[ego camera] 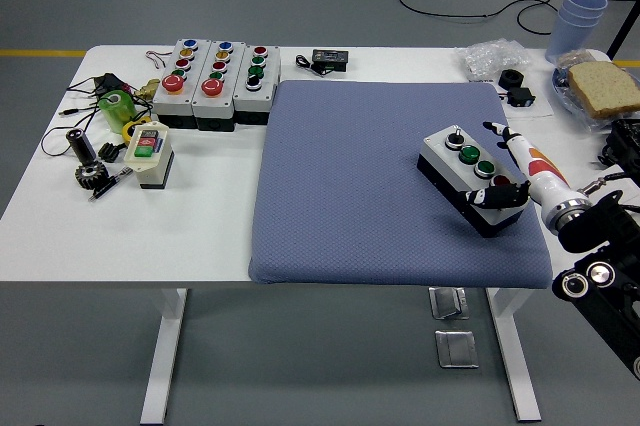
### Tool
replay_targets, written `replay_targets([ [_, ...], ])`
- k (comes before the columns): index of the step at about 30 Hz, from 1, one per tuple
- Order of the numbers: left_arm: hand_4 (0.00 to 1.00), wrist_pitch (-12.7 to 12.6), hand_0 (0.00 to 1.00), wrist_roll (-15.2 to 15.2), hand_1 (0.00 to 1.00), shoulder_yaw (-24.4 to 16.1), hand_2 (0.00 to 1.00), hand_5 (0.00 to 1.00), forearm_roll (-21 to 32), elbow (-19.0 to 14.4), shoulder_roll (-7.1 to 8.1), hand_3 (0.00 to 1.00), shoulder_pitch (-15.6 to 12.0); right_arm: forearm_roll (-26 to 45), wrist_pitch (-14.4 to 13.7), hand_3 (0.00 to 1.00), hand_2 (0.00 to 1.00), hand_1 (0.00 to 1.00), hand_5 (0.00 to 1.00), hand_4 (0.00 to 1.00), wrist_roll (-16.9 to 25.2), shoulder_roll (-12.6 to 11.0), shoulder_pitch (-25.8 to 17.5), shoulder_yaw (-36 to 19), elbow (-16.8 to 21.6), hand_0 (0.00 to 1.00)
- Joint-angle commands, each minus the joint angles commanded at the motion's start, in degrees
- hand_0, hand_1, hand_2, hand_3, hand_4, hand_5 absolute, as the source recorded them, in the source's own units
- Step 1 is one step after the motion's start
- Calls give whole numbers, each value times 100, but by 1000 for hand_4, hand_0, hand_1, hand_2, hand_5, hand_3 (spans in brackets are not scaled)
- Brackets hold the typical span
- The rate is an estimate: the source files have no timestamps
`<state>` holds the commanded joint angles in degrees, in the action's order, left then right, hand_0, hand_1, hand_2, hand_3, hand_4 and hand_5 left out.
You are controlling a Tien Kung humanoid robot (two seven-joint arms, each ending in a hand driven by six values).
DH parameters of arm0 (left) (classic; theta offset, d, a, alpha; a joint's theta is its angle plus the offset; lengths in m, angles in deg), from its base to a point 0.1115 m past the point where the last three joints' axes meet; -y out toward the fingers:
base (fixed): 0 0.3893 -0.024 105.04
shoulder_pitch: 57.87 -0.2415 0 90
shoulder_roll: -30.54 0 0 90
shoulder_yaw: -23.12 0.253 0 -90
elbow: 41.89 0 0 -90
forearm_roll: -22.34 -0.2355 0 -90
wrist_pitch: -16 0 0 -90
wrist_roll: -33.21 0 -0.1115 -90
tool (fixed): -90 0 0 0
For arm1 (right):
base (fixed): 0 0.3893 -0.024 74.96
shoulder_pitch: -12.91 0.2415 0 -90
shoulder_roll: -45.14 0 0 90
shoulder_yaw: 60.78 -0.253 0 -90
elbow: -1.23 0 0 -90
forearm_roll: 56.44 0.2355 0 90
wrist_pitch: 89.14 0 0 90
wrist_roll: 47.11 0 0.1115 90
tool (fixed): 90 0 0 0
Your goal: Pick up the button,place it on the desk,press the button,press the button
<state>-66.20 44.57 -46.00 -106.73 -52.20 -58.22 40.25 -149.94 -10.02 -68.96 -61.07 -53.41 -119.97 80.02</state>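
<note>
A grey button box (pixel 468 174) with a black base lies on the blue mat (pixel 360 186) at its right side. It carries a black knob, two green buttons and a red button partly hidden by my thumb. My right hand (pixel 505 168) comes in from the right edge and touches the box's near right end, thumb on its near end, a finger stretched along its right side. Whether it grips the box I cannot tell. My left arm is out of view.
Three button boxes (pixel 215 81) stand at the back left, a small cream switch box (pixel 150 153) beside tools and cables (pixel 95 161). A black device (pixel 329 60), plastic bag (pixel 495 54), blue cups (pixel 578 18) and bread (pixel 603 88) lie along the back right.
</note>
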Motion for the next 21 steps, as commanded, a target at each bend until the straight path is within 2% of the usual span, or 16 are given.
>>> replay_targets([
  [4, 300, 0, 651, 3, 644, -16, 636, 847, -14, 0, 1, 546, -3, 68, -38, 975, 978, 920, 131, 995, -11, 22, 67, 20, -29, 998],
  [8, 300, 5, 651, 10, 644, -21, 636, 847, -2, 0, 2, 546, 5, 90, 0, 975, 978, 920, 131, 995, -150, 128, 292, 125, -356, 998],
  [15, 299, 7, 651, -5, 643, -5, 637, 848, 49, 0, 5, 546, 46, -320, 40, 972, 980, 916, 136, 991, -483, 293, 699, 333, -969, 998],
  [20, 299, -6, 651, 9, 643, -24, 637, 848, 51, 0, 4, 546, 39, -473, 124, 972, 980, 916, 136, 991, -706, 320, 897, 476, -1174, 998],
  [21, 301, -7, 651, 13, 644, -25, 635, 847, 50, 0, 4, 547, 38, -517, 170, 928, 951, 874, 141, 987, -793, 325, 936, 501, -1198, 965],
])
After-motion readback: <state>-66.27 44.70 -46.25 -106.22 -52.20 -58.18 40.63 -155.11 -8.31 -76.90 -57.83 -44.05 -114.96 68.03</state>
